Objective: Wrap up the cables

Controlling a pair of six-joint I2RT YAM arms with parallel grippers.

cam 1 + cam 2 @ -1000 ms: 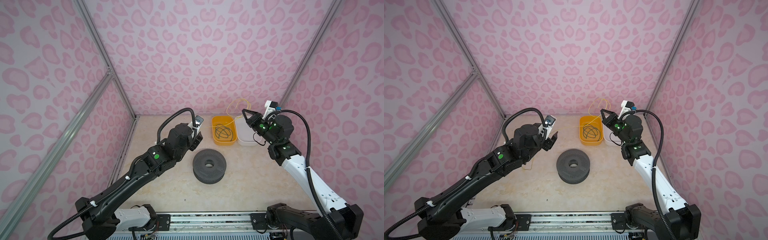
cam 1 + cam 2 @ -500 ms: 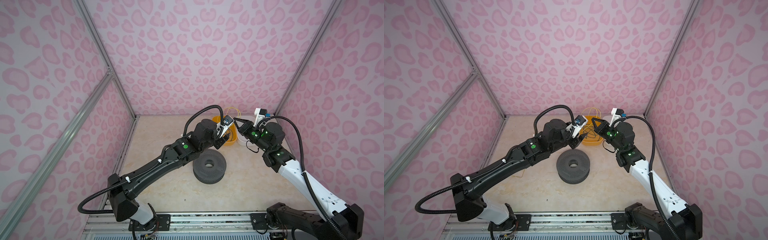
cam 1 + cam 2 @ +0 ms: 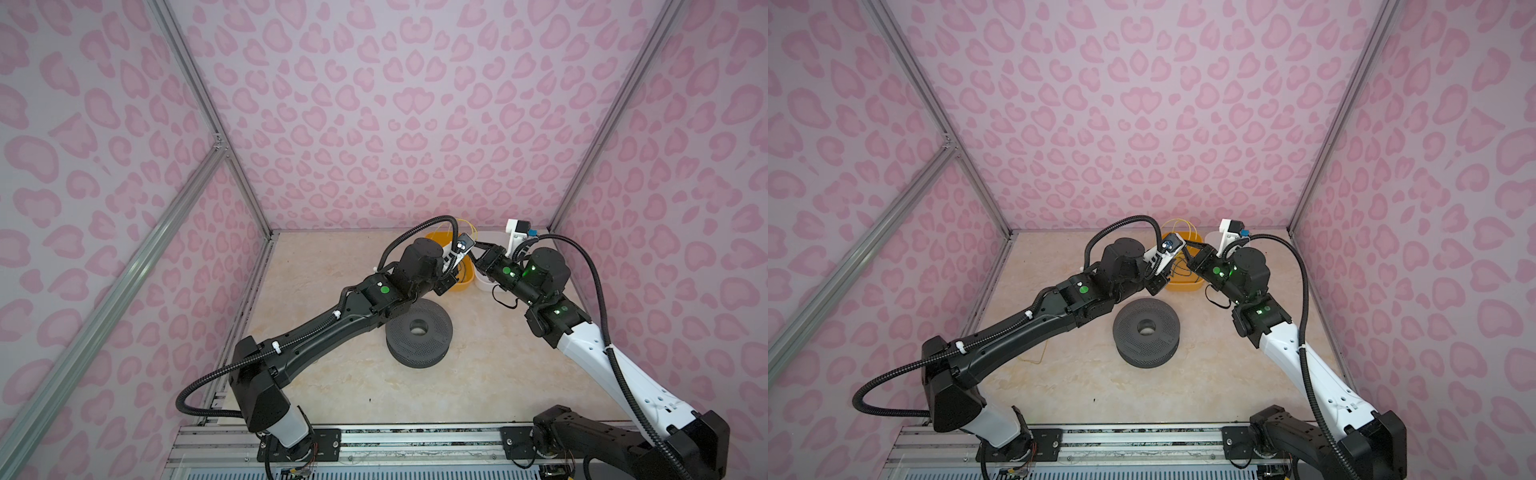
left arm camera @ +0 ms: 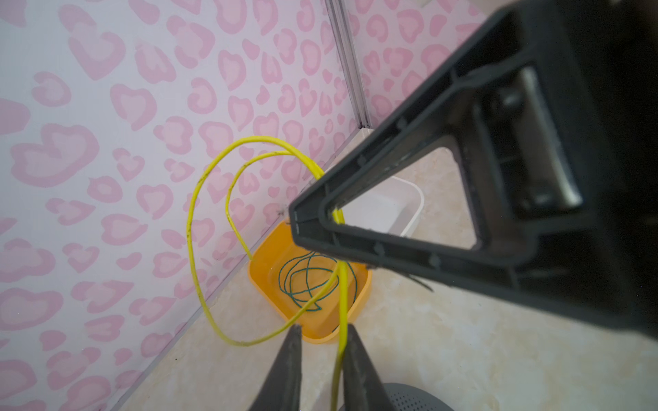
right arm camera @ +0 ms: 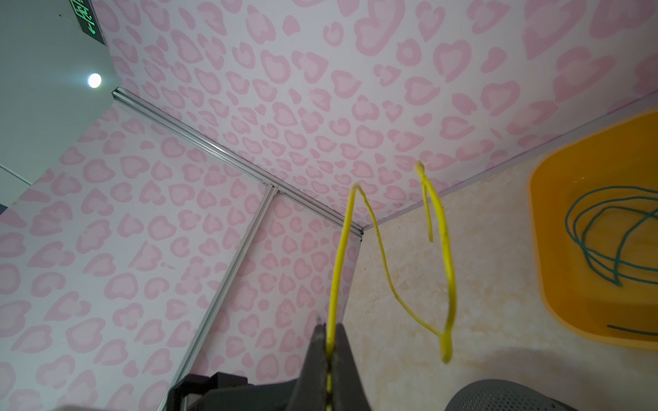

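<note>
FAR EDGE OF THE SURFACE, nr the right back corner: my right pincer (image 5: 330, 327) is clamped tight on the yellow cable (image 5: 336, 270), holding it in the air over the orange tray (image 4: 315, 334). My left pincer (image 4: 323, 329) has one strand btwn its fingers (image 4: 290, 359). Its jaws stand a narrow gap apart and do not pinch: the strand runs close along one finger w/ daylight on the other side.

The relation that counts: the strand runs from the right pincer into the left pincer's gap, its long axis lined up w/ the fingers' length, not across them. So the cable lies dead ahead of the left pincer and already inside its jaws. The right pincer sits just past the left's fingertips. Both arms meet at this spot, so neither is usefully nearer. My read: the next move needs a squeeze only, no sideways shift.

The rest of the yellow cable stands as two loose loops bulging toward the back wall, w/ one free end pointing down at the tray's rim. The dark green cable (image 4: 309, 281) lies coiled flat inside the orange tray, untouched. A white tray (image 4: 414, 203) sits just beside it, on the corner side. The grey perforated spool (image 3: 436, 336) sits nr the ctr of the surface (image 3: 478, 374), well apart from both cables, w/ nothing wound on it that I can see.
</note>
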